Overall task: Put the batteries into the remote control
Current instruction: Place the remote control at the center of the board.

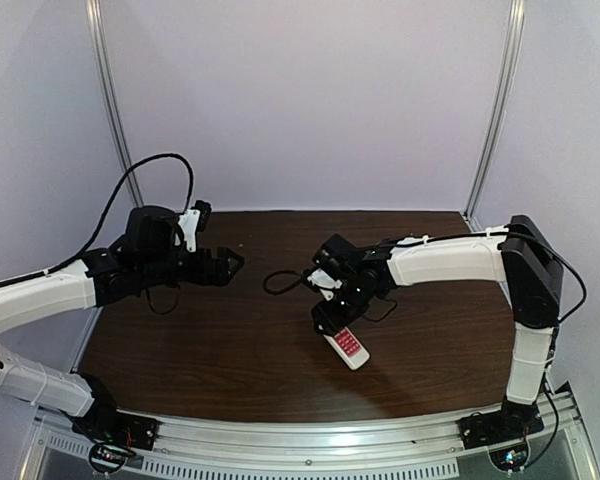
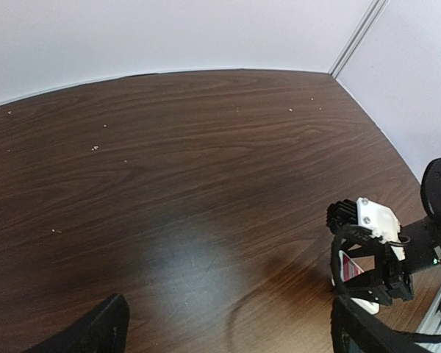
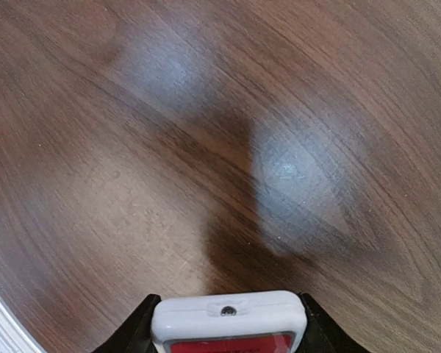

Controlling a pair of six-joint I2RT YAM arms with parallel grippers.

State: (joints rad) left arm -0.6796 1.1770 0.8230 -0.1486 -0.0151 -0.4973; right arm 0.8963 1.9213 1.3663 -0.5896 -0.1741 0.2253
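The right hand (image 1: 331,327) is clamped on the remote control (image 1: 350,348), with its two dark fingers (image 3: 131,332) pressed against the long sides of the white handset. From above, the remote control sticks out of the grip toward the near right part of the brown wooden table (image 1: 210,340), its red button grid facing up. It sits a little right of the table's middle, closer to the near edge than to the back. The right wrist view shows its rounded white end and a strip of the red panel between the fingers, with only wood grain beyond. Whether its free end touches the table or hangs just above it, I cannot tell. The left hand (image 1: 228,266) hovers over the left half of the table, well apart from the remote control, with its fingers spread wide and nothing between them. Its wrist view looks across the bare wood to the right hand at the far right, where a bit of red and white shows in the grip. A black cable (image 1: 160,165) loops up behind the left arm.
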